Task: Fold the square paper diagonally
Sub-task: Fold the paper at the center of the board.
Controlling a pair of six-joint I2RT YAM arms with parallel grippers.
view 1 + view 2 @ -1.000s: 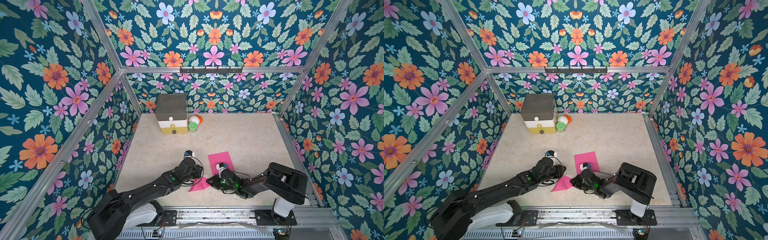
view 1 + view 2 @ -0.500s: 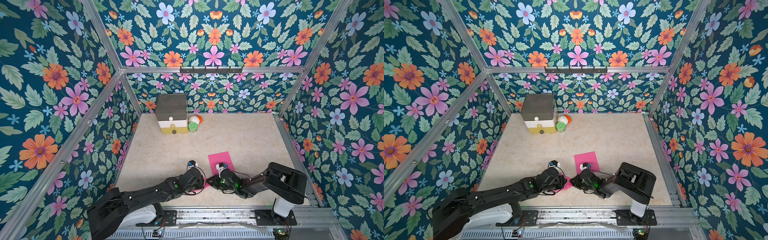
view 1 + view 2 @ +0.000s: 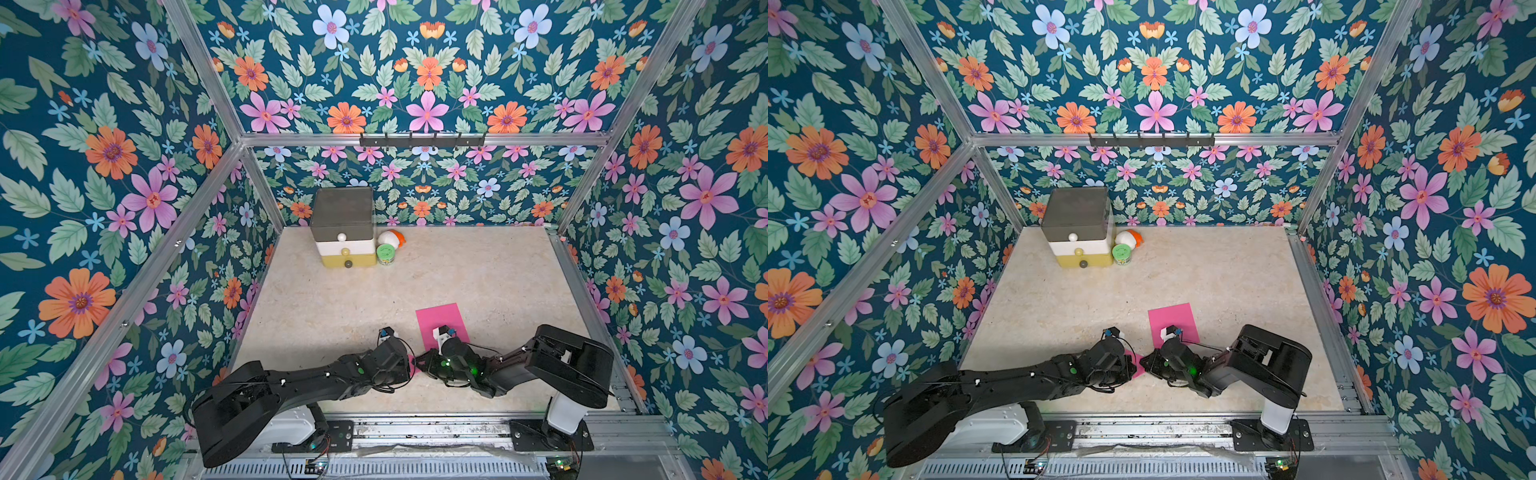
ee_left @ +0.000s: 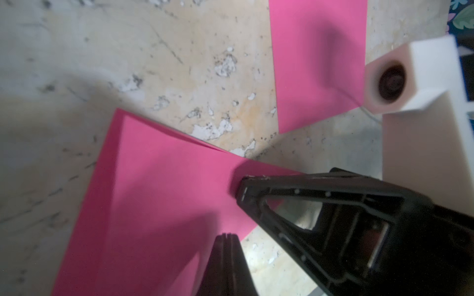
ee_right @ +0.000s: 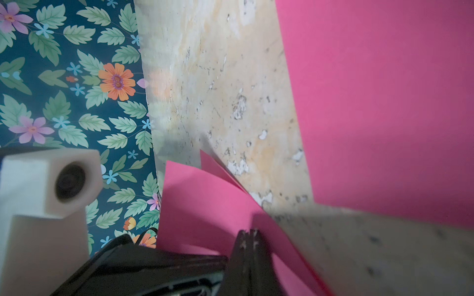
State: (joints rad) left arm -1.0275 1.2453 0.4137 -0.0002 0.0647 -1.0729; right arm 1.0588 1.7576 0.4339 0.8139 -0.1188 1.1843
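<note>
On table [image 3: 478, 282], two pink papers [image 3: 441, 322]

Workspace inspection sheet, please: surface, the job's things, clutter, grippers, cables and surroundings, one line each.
Surface: beige marbled tabletop, scuffed and chipped in spots.
Job's things: folded pink paper near the front edge, layers gaping slightly; flat pink sheet apart from it, unfolded.
Clutter: drawer box, green-lidded jar and white-orange object at the back.
Grippers: left gripper shut, tips over the folded paper; right gripper shut, at its corner.
Cables: thin black cable at the right wrist.
Surroundings: floral walls, aluminium frame, hook rail.
</note>
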